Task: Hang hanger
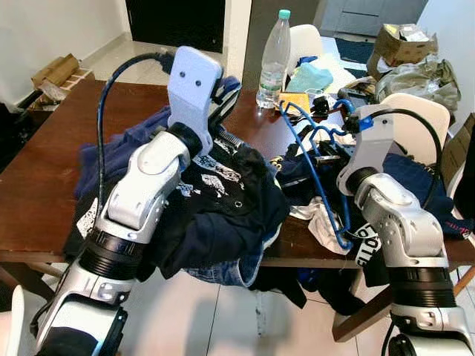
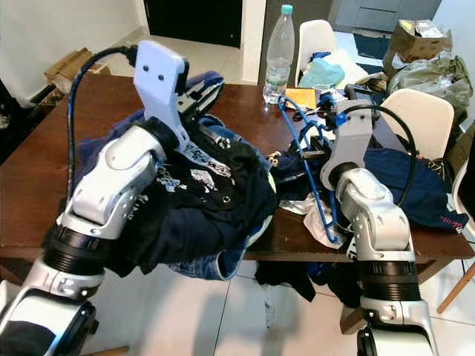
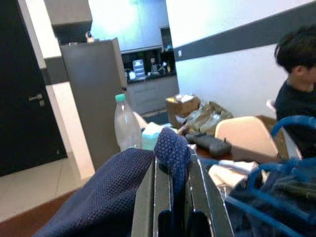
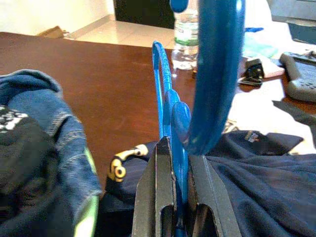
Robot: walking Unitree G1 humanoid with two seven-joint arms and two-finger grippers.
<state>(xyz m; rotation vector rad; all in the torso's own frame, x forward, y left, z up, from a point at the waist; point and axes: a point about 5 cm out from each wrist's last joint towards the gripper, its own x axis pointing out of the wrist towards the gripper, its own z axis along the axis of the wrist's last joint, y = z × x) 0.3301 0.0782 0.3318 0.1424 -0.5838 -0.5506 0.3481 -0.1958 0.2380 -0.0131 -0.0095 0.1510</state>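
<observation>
A blue plastic hanger [image 4: 217,74] stands upright over the clothes on the brown table [image 1: 44,178], and my right gripper [image 4: 178,148] is shut on its thin bar. The head views show the same hanger [image 2: 315,193] running down toward the table's front edge, beside my right gripper [image 2: 308,154]. My left gripper [image 3: 170,165] is shut on a fold of navy knit garment [image 3: 118,192], raised above the pile. Under both arms lies a heap of dark clothes [image 1: 223,200] with jeans beneath.
A clear water bottle [image 1: 273,59] stands at the table's far side, near a yellow pad and small items. White chairs [image 1: 419,122] sit to the right, a cardboard box [image 1: 401,41] behind. A person in a dark top [image 3: 296,94] is beyond the table.
</observation>
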